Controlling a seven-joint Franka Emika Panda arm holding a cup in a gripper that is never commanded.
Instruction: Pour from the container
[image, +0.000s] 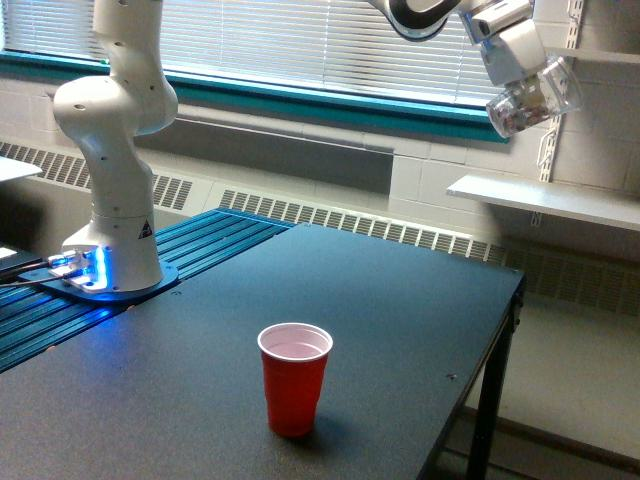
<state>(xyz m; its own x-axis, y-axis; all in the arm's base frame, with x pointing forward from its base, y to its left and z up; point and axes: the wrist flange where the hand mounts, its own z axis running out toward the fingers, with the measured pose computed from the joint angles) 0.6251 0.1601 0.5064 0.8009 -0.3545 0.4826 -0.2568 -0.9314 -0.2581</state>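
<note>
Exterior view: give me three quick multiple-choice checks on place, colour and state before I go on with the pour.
1. Where is the container?
A. On the table
B. Held high at the exterior view's upper right
C. Inside the red cup

2. What colour is the cup on the table?
A. Red
B. Blue
C. Green

3. How does that cup stand?
A. Tipped over
B. Upside down
C. Upright, mouth open

Answers: 1 B, the gripper carries it far above the table; 2 A, its wall is plainly red; 3 C, its pale inside shows.
</note>
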